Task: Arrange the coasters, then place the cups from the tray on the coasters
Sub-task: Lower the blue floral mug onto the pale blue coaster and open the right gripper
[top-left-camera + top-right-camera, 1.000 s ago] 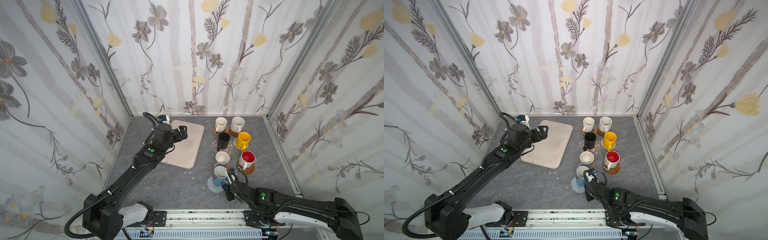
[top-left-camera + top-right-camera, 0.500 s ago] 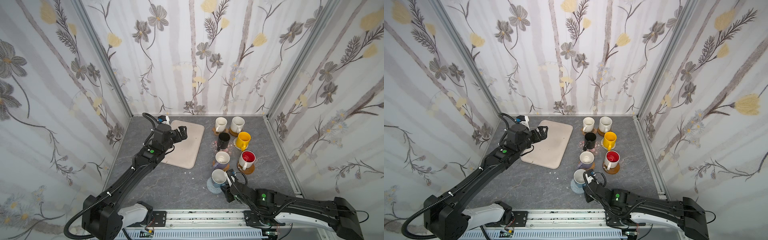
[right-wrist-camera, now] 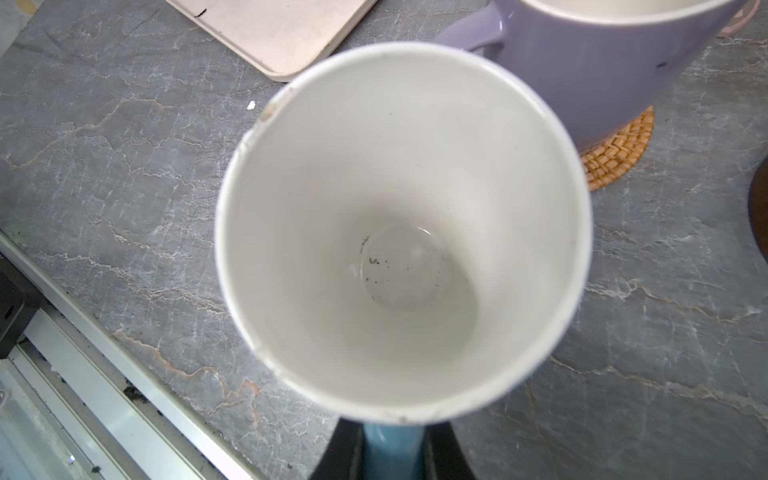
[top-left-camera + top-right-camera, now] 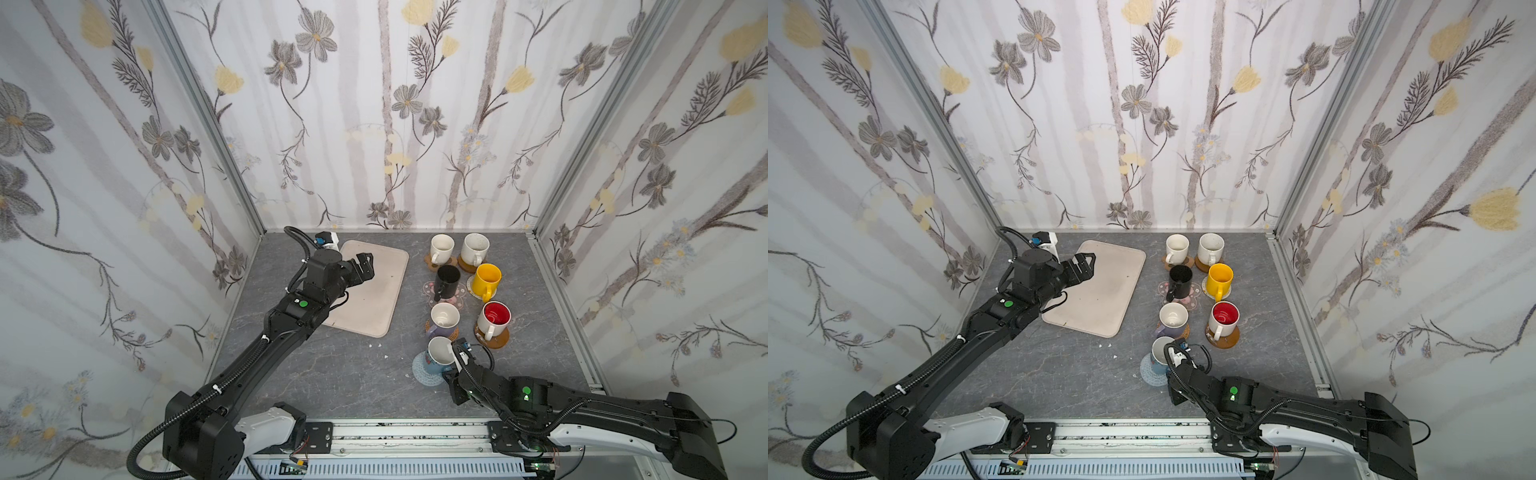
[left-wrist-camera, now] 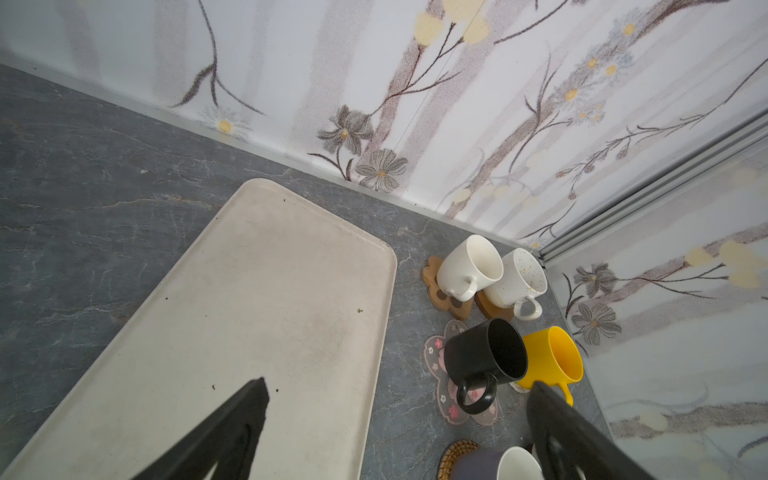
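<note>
Your left arm [image 4: 257, 361] and right arm [image 4: 623, 409] were both black, built from boxy links with rounded joints. Each carried one small green round mark [image 4: 304, 303] on its upper side, and each had a white cover [image 4: 270, 424] near the base. A ribbed black hose [image 4: 132, 456] ran along the left arm, tied to it with white straps [image 4: 216, 388]. Thin black wires [image 4: 490, 359] looped at the right wrist. The left gripper [image 4: 368, 266] had black, angular fingers [image 5: 237, 419].

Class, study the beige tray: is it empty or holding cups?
Empty. The tray shows a bare surface in both top views and in the left wrist view. All seven cups are off it, grouped to one side.
</note>
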`<control>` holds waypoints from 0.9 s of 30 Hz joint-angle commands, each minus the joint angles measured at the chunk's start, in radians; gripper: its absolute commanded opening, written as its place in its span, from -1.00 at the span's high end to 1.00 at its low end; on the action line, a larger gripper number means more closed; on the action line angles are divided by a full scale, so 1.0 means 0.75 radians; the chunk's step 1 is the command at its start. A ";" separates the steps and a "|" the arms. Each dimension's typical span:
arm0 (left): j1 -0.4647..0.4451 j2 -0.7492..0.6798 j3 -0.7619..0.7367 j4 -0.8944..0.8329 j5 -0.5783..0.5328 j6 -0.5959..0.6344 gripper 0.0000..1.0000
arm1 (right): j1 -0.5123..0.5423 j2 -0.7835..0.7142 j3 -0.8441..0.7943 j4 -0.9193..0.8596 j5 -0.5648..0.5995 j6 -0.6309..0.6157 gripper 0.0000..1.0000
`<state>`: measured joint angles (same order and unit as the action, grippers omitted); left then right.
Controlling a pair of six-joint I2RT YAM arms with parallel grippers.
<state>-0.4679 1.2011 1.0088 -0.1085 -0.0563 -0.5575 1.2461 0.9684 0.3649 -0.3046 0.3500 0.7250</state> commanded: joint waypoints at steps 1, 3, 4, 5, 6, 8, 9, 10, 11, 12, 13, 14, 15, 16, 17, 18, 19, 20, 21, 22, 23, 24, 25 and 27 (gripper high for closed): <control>0.000 -0.006 -0.006 0.034 -0.016 -0.009 -1.00 | 0.003 0.004 0.028 0.021 0.038 0.004 0.70; -0.001 -0.008 -0.009 0.034 -0.017 -0.011 -1.00 | 0.002 0.018 0.044 0.011 0.041 -0.004 0.58; 0.000 -0.010 -0.010 0.034 -0.017 -0.009 -1.00 | 0.003 0.027 0.052 0.007 0.041 -0.006 0.54; 0.000 -0.012 -0.013 0.034 -0.017 -0.010 -1.00 | 0.002 0.037 0.056 0.005 0.041 -0.009 0.50; 0.000 -0.012 -0.015 0.034 -0.017 -0.009 -1.00 | 0.003 0.046 0.061 0.005 0.041 -0.011 0.45; -0.001 -0.016 -0.018 0.034 -0.017 -0.012 -1.00 | 0.003 0.061 0.065 0.011 0.040 -0.013 0.41; 0.000 -0.018 -0.021 0.034 -0.017 -0.012 -1.00 | 0.002 0.069 0.067 0.014 0.037 -0.014 0.41; 0.000 -0.018 -0.022 0.034 -0.017 -0.014 -1.00 | 0.003 0.076 0.068 0.018 0.036 -0.015 0.41; 0.000 -0.020 -0.024 0.033 -0.017 -0.014 -1.00 | 0.003 0.082 0.069 0.020 0.033 -0.016 0.41; 0.000 -0.020 -0.024 0.034 -0.017 -0.014 -1.00 | 0.002 0.087 0.069 0.025 0.031 -0.014 0.41; -0.002 -0.022 -0.025 0.034 -0.016 -0.017 -1.00 | 0.003 0.092 0.069 0.026 0.032 -0.015 0.41; 0.000 -0.023 -0.025 0.034 -0.015 -0.015 -1.00 | 0.003 0.097 0.070 0.026 0.030 -0.016 0.38; 0.000 -0.024 -0.024 0.035 -0.015 -0.016 -1.00 | 0.003 0.101 0.072 0.026 0.027 -0.014 0.29; 0.000 -0.025 -0.024 0.034 -0.013 -0.016 -1.00 | 0.003 0.102 0.074 0.024 0.027 -0.015 0.19; 0.000 -0.023 -0.024 0.034 -0.014 -0.014 -1.00 | 0.003 0.099 0.078 0.024 0.025 -0.014 0.07; 0.000 -0.027 -0.024 0.034 -0.015 -0.012 -1.00 | 0.003 0.095 0.075 0.025 0.023 -0.014 -0.01; 0.000 -0.027 -0.022 0.034 -0.015 -0.012 -1.00 | 0.003 0.090 0.072 0.029 0.020 -0.013 -0.10; 0.000 -0.025 -0.021 0.034 -0.014 -0.008 -1.00 | 0.003 0.083 0.069 0.032 0.022 -0.013 -0.23; 0.001 -0.025 -0.021 0.034 -0.015 -0.007 -1.00 | 0.003 0.076 0.067 0.032 0.022 -0.014 -0.34; 0.000 -0.025 -0.020 0.033 -0.015 -0.006 -1.00 | 0.003 0.070 0.066 0.030 0.024 -0.014 -0.39; 0.000 -0.025 -0.017 0.034 -0.018 -0.006 -1.00 | 0.002 0.062 0.070 0.028 0.026 -0.013 -0.43; 0.000 -0.024 -0.018 0.034 -0.017 -0.003 -1.00 | 0.002 0.055 0.071 0.026 0.028 -0.013 -0.47; 0.000 -0.023 -0.016 0.034 -0.017 -0.004 -1.00 | 0.002 0.049 0.072 0.023 0.028 -0.013 -0.48; 0.000 -0.022 -0.012 0.034 -0.017 -0.003 -1.00 | 0.002 0.037 0.080 0.011 0.030 -0.015 -0.52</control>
<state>-0.4679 1.1870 0.9924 -0.1085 -0.0566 -0.5575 1.2469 1.0039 0.4118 -0.3111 0.3542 0.7136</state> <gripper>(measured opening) 0.998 0.753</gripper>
